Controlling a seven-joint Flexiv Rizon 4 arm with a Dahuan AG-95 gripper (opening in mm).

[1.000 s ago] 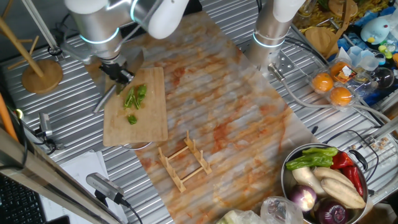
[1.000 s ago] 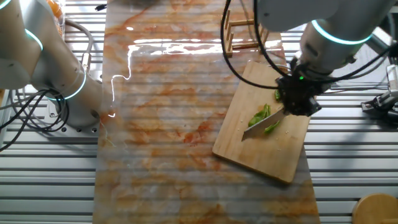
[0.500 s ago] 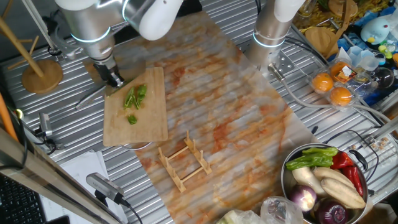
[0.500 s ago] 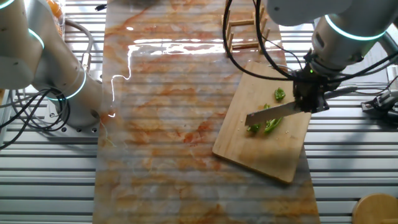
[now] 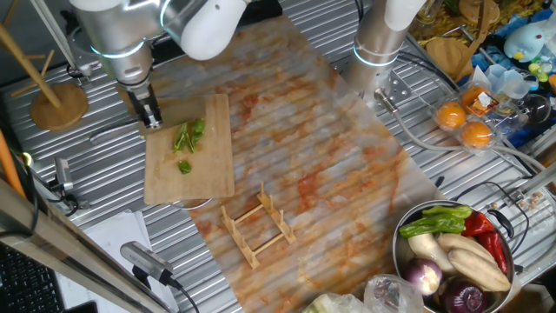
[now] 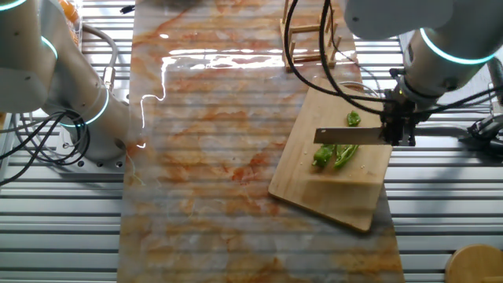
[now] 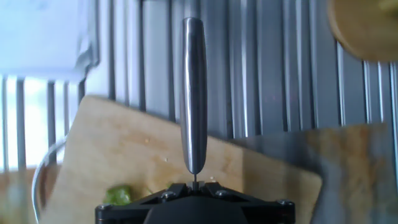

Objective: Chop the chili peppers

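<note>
A knife (image 6: pixel 349 136) was held clenched in the pincer (image 6: pixel 397 130), its blade level above the cutting board (image 6: pixel 334 169) and clear of the wood. In the hand view the knife (image 7: pixel 193 93) was seen edge-on, running straight away from the pincer (image 7: pixel 194 184). The chili peppers (image 6: pixel 333 155) lay in pieces on the board just under the blade, with one small chunk (image 6: pixel 354 119) apart, beyond it. From the opposite side, the green pieces (image 5: pixel 187 139) were seen near the middle of the board (image 5: pixel 208 165), the pincer (image 5: pixel 149 113) at its far corner. Farther off on the table (image 5: pixel 104 187), a wooden rack (image 5: pixel 258 224) stood, and a bowl of mixed vegetables (image 5: pixel 456 252) was set well apart.
</note>
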